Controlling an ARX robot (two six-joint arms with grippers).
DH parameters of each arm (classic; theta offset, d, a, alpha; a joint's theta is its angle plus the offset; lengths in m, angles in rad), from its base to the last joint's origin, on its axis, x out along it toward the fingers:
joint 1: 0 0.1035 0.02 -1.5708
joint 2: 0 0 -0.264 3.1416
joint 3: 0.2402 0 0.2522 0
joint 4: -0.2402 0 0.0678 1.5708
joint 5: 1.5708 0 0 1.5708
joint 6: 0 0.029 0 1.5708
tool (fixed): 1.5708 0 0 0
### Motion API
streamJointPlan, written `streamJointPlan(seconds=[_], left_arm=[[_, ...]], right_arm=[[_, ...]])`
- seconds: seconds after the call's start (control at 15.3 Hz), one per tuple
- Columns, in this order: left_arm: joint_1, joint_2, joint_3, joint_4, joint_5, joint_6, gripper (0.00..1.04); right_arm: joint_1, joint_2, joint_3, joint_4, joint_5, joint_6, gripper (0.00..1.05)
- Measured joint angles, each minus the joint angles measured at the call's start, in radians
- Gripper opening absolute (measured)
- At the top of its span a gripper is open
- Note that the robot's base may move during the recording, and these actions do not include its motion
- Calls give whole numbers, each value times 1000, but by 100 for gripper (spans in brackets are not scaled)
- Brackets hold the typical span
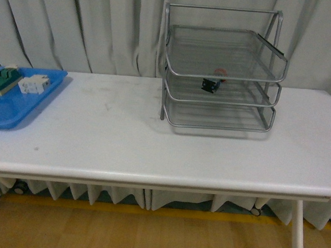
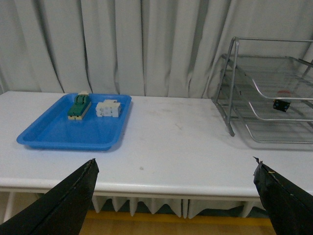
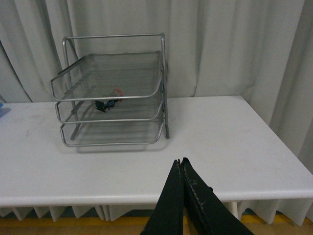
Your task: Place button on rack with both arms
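1. front view: button (image 1: 212, 82) lies on its side on the middle tier of the rack (image 1: 221, 71), red cap toward the curtain, black body toward the robot. neither arm shows. placement looks done.
2. left wrist view: left gripper (image 2: 176, 196) spread wide, empty, held back at the near table (image 2: 171, 142) edge. button (image 2: 281, 102) well off to its right, inside the rack.
3. right wrist view: right gripper (image 3: 182, 164) pinched closed on nothing. button (image 3: 108, 102) ahead and to its left; this arm seems nearer.
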Motion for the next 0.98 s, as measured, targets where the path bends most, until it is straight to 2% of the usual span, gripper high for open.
streamJointPlan(seconds=[0.46,0.85,0.92,0.98], left_arm=[[0,0,0,0,0,0,98],[0,0,0,0,0,0,98],[0,0,0,0,0,0,98],[0,0,0,0,0,0,98]], right_arm=[[-3,-229,0,-221,0,0,2],[-3,-346,0,-339,0,0,2],[-3,-466,0,-512,0,0,2],[-3,-513,2,-494,0,0,2]])
